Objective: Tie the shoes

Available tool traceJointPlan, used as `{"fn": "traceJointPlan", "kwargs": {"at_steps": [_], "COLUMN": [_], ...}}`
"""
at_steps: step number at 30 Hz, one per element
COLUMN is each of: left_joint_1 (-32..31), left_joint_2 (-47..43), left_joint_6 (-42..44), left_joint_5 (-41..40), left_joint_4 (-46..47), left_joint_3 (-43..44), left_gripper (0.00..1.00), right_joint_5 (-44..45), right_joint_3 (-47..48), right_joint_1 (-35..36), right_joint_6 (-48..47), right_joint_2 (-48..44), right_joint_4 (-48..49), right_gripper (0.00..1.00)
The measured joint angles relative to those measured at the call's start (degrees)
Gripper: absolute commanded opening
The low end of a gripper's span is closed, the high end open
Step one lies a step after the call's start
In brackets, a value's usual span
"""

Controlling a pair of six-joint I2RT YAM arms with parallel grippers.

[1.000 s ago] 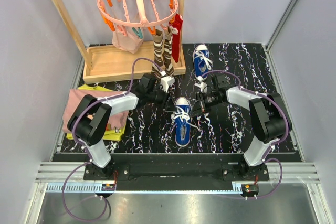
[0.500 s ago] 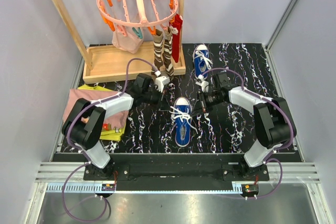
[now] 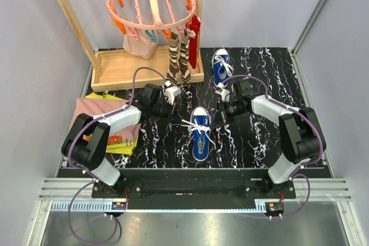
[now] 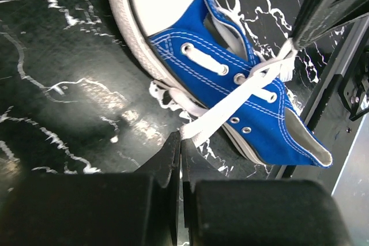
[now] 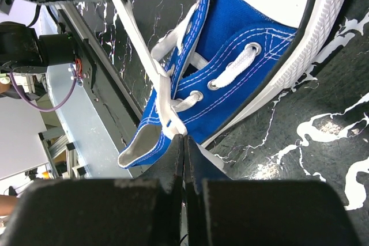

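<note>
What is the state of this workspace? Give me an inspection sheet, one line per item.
Surface: black marbled table.
Job's things: near shoe lies between the arms, not yet tied; far shoe lies at the back with loose laces.
Clutter: wooden tray, round pink peg hanger, hanging striped socks, folded clothes.
Grippers: left gripper shut on the left lace; right gripper shut on the right lace; the lace between them pulled taut sideways.
Cables: purple cables arch over each arm and hang clear of the shoes.
Surroundings: grey walls, metal rail at the near edge.
</note>
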Motion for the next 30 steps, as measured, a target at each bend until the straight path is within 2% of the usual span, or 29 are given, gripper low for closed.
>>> {"fn": "traceJointPlan", "kwargs": {"at_steps": [20,30], "left_joint_1": [2.43,3.28], "left_joint_2": [-1.99,-1.99], "left_joint_6": [2.43,3.74], "left_joint_5": [-0.13,-0.22], "left_joint_4": [-1.88,-2.49], "left_joint_3": [-0.07,-0.07], "left_gripper": [0.0,0.0], "right_joint_5": [1.68,3.91], "right_joint_3": [1.57,0.81], "right_joint_1": [-0.31,-3.45], "right_joint_6": [-0.02,-2.6], "right_joint_2": [-2.43,-2.91], "right_joint_4": [-1.68,-4.17], "right_gripper": [0.0,0.0]}}
